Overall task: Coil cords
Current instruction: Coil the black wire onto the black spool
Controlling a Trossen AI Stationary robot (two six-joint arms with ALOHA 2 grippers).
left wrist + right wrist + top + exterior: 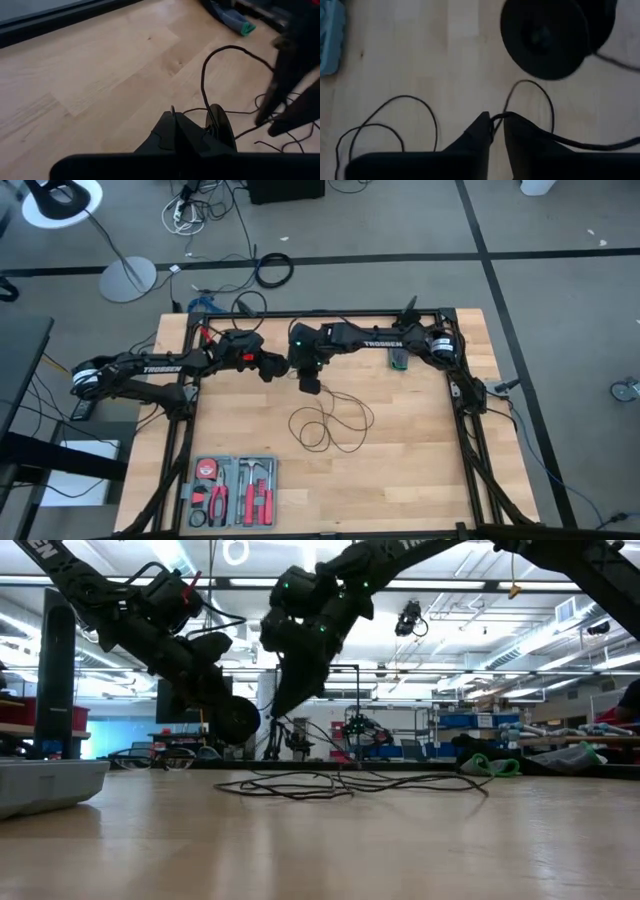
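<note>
The thin black cord (335,420) lies in loose loops on the wooden table's middle, and one strand rises to my right gripper (309,387). That gripper points steeply down over the loops, its fingers a narrow gap apart (496,125) with the cord between their tips. Just to its left my left gripper (272,368) is shut, with the cord's round black puck (237,720) at its tips, above the table. In the right wrist view the puck (545,37) shows as a large dark disc. My left gripper has the puck (220,127) at its shut fingertips (172,125), coming slanting down from the table's left. The puck stands on edge, clear of the table; the fingers hide where they meet it. My right gripper has one strand of cord (506,116) crossing the narrow gap at its fingertips, which point down from above. The strand arches up beyond the tips and trails slack to the loops on the table.
A tray of red-handled tools (232,492) sits at the near left corner. A small blue-green object (399,360) lies by the far rail under the right arm. Black frame rails (470,440) run along the table's sides. Bare wood lies right of the loops.
</note>
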